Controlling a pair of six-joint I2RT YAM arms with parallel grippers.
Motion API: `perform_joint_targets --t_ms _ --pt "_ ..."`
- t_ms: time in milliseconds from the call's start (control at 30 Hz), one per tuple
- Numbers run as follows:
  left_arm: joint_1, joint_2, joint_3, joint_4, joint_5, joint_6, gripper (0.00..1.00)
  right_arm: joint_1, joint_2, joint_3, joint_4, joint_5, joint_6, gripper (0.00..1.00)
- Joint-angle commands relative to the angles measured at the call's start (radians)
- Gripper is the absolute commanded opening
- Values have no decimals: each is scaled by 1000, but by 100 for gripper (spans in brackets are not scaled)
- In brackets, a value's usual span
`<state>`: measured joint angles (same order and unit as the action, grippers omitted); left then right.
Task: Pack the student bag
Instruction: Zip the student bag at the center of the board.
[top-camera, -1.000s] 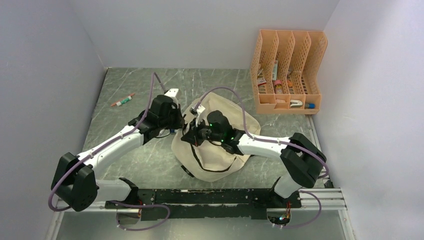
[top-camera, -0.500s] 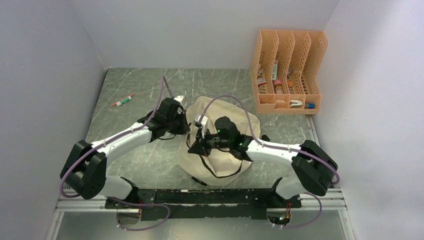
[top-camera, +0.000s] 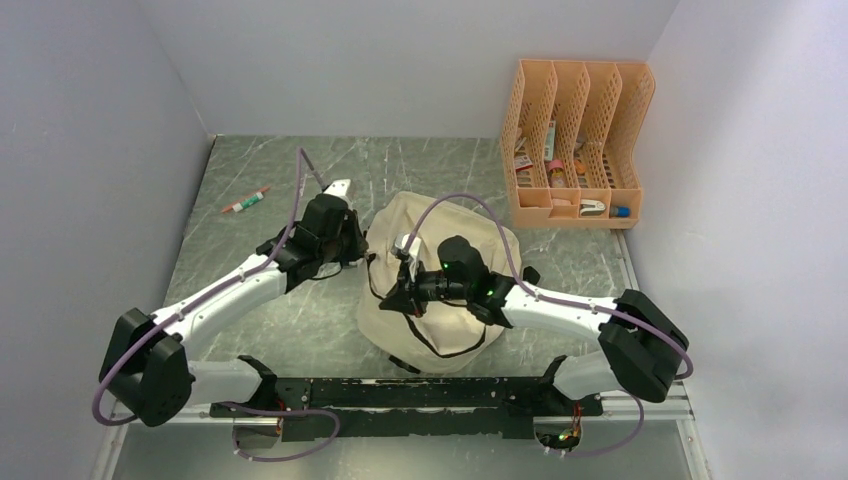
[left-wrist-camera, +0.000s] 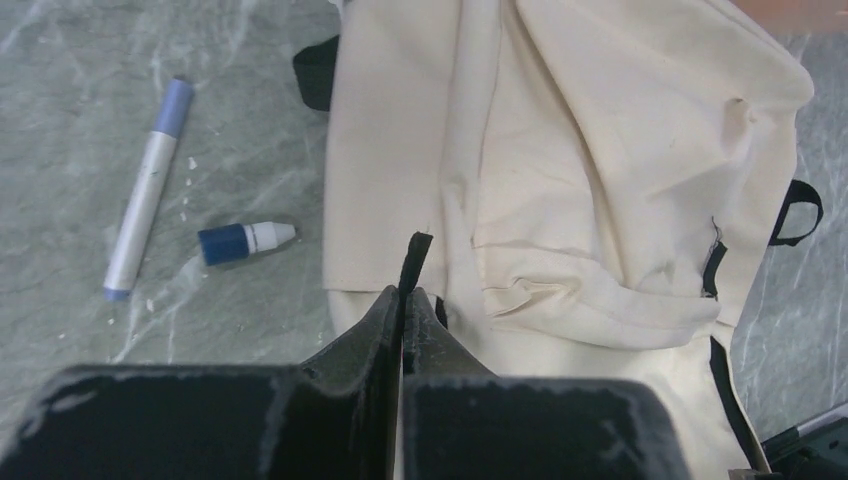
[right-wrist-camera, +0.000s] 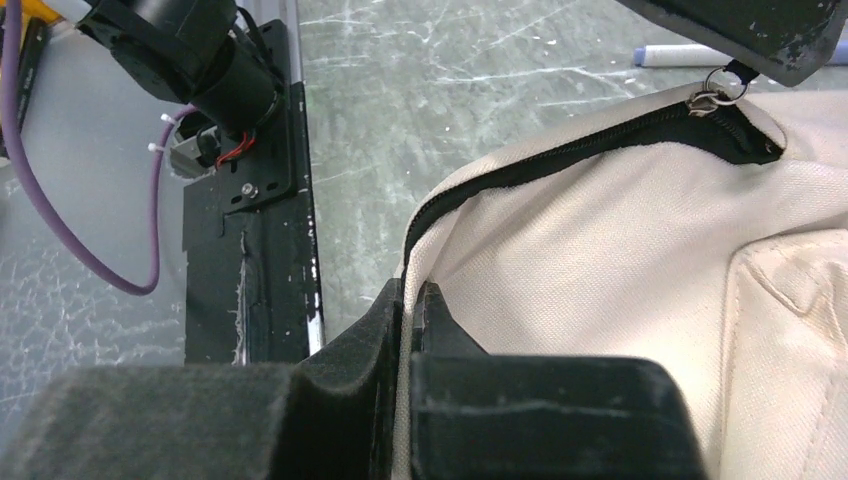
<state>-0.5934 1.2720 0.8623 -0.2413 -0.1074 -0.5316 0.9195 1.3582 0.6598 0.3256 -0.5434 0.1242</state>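
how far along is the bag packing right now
Early. Done: nothing visibly packed. In hand: the left tool pinches a black tab on the student bag; the right tool grips its zipper edge, apparently to open it. Left: the marker, small blue bottle and pen on the table, plus supplies in the orange organizer, lie outside.

Plain white walls (top-camera: 400, 60) enclose a grey marbled tabletop (top-camera: 450, 160); even light.

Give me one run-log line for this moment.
left gripper: shut on zipper pull | right gripper: shut on bag edge by zipper | pen: beside bag, apart
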Motion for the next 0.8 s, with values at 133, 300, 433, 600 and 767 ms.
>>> perform_joint_targets --t_ms 133,300,433,600,767 --pt "37 -18 36 172 -296 13 5 58 11 4 -235 -343 -53 0" --pt "48 58 84 228 -258 39 5 64 9 14 -265 -377 -76 0" --pt "56 115 117 326 -116 92 5 70 18 18 -273 -396 -87 0" --pt "57 197 186 333 -69 110 5 80 21 20 -285 -398 -100 0" --pt "56 214 222 289 -80 112 5 80 0 -2 -215 -321 -54 0"
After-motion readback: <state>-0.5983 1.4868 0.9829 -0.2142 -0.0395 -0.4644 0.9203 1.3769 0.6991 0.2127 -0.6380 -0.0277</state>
